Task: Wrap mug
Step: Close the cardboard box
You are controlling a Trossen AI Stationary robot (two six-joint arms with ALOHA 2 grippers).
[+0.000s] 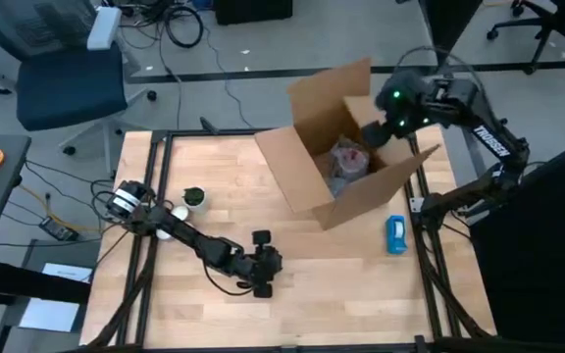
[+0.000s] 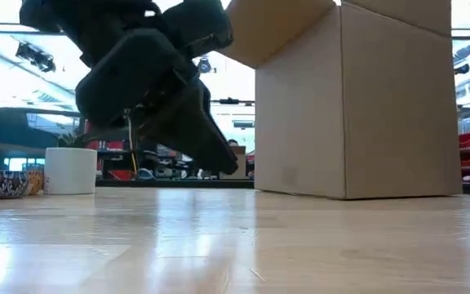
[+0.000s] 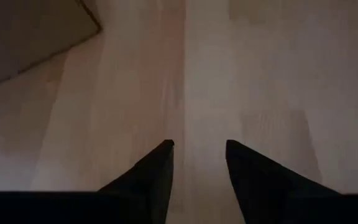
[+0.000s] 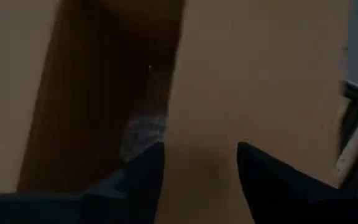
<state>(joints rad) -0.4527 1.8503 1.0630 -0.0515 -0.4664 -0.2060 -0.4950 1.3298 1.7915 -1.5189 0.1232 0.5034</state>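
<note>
Pale wooden planks make up the worktop (image 1: pixel 233 304), framed by dark rails, with grey floor, cables and a blue office chair (image 1: pixel 67 83) beyond it. Toward the far right of that surface stands an open cardboard box (image 1: pixel 307 172) with its flaps up, which serves as the landmark. Inside the box lies a crumpled bundle of pale wrapping (image 1: pixel 349 162); it probably covers the mug, though no mug surface shows through it. The right end effector (image 1: pixel 376 132) hangs just over the box's open top, above the bundle, its arm reaching in from the far right. From its wrist camera the two dark fingers (image 4: pixel 143 171) stand narrowly apart with nothing between them, brown box walls ahead and a pale patch of wrapping beside one finger.

Outside the box, just beside its near right corner, a small blue object (image 1: pixel 396 233) lies on the worktop. Well to the left of the box sit a white cup (image 2: pixel 70 170) and a small round dish with a dark green centre (image 1: pixel 193 197). The left end effector (image 1: pixel 265 279) rests low over the worktop, in front of the box and left of it; its fingers (image 3: pixel 157 168) are slightly parted and empty, pointing at bare wood, with a corner of cardboard showing farther off.
</note>
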